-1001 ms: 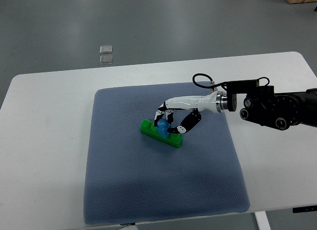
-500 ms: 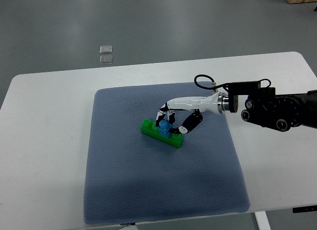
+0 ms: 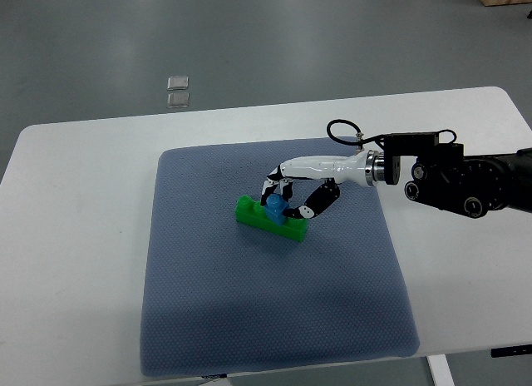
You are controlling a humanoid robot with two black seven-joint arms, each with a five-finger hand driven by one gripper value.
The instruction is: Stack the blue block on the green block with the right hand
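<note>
The blue block (image 3: 274,207) sits on top of the green block (image 3: 270,218), which lies slantwise near the middle of the blue-grey mat (image 3: 208,319) on the white tabletop (image 3: 75,236). The main risk, as I judge it, is that the small block is not seated squarely: if the fingers part unevenly or drag sideways as they leave, it could tip off or pull the green block askew on the soft mat. A push down at a slant might also make the green block rock or slide. The right robot hand (image 3: 287,199), reaching in from the right, is curled around the blue block, its fingertips (image 3: 271,192) on the far side and the thumb on the right side pinching it; only a narrow opening shows between them. No left arm appears in the view.
</note>
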